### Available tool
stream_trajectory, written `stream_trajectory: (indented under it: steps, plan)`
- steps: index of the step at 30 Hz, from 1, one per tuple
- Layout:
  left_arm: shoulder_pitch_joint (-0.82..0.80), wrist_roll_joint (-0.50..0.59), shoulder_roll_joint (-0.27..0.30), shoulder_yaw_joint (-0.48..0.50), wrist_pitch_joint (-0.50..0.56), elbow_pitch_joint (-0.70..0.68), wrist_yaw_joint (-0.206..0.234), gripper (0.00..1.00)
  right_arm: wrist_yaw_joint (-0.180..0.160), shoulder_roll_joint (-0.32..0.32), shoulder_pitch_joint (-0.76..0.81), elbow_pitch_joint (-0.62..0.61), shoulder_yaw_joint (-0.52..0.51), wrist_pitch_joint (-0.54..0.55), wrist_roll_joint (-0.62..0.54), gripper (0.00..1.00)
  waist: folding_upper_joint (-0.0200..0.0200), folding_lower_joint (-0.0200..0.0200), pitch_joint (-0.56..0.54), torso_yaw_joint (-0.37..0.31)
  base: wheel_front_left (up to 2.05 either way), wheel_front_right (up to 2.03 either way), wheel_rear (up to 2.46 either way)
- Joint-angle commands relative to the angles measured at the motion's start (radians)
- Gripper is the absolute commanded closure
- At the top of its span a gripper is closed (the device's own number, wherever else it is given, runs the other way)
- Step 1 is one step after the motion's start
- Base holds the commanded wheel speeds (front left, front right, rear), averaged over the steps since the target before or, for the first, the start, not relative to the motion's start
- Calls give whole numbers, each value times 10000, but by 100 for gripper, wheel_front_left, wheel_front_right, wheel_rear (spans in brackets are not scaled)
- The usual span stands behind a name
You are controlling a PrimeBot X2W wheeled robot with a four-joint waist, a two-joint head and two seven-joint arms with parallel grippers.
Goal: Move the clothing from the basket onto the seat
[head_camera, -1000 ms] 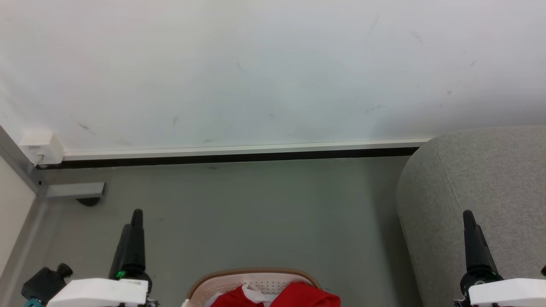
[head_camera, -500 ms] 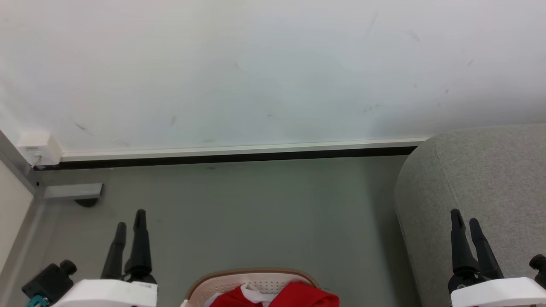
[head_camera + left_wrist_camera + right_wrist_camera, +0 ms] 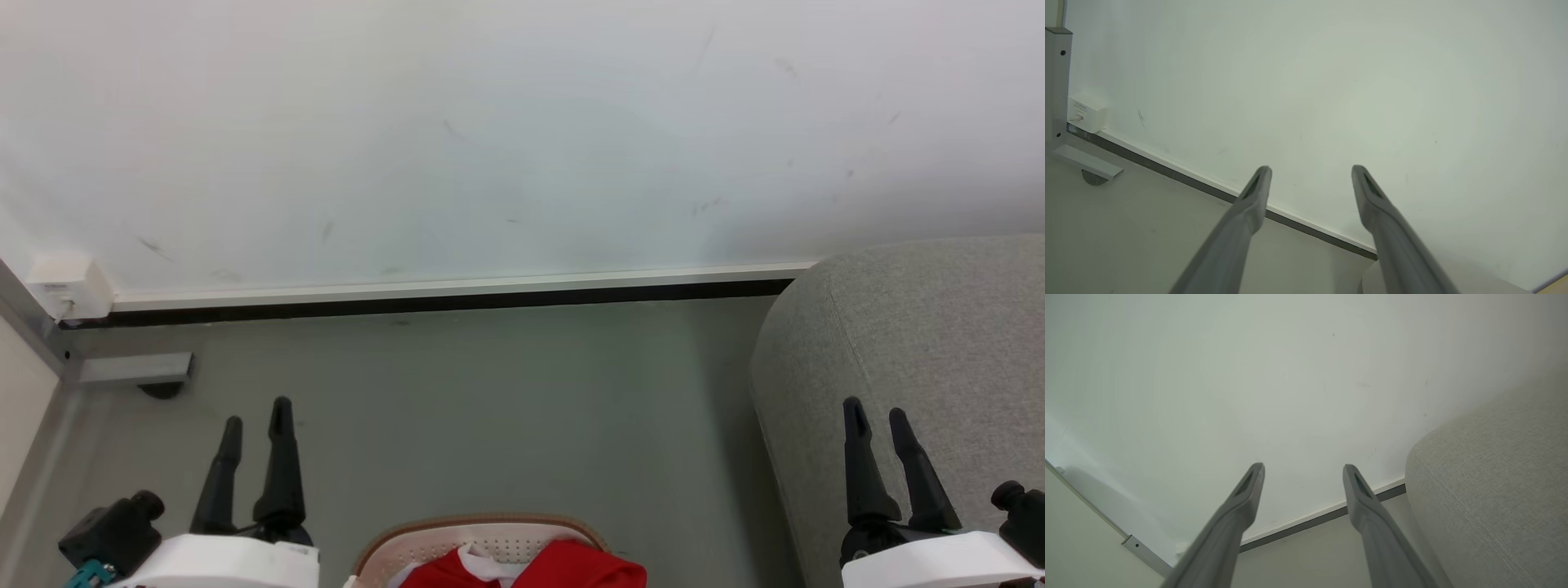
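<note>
Soft red cloth clothing (image 3: 571, 570), perforated plastic basket (image 3: 457, 541), woven grey fabric seat (image 3: 922, 327), smooth matt floor (image 3: 490, 408)

No text can be read. The white box (image 3: 1086, 115) low on the wall (image 3: 1331, 81) carries a small label (image 3: 1081, 107) with faint dark print, too small and blurred to make out in the left wrist view; in the head view it is only a thin pale strip
</note>
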Motion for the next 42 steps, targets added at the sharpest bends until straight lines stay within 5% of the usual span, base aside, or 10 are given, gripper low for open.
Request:
stream_trajectory:
  steps: [1, 42]
  plan:
    - [9, 369, 93, -12, -123, -194, 55, 0, -12, -38, -228, -147, 52, -125, -341, 0, 0, 0, -1, 0, 0, 0, 0]
    - [168, 3708, 115, -265, -1009, -255, 268, 0, -18, -54, -213, -15, 575, -995, -3411, 0, 0, 0, -80, 28, 0, 0, 0]
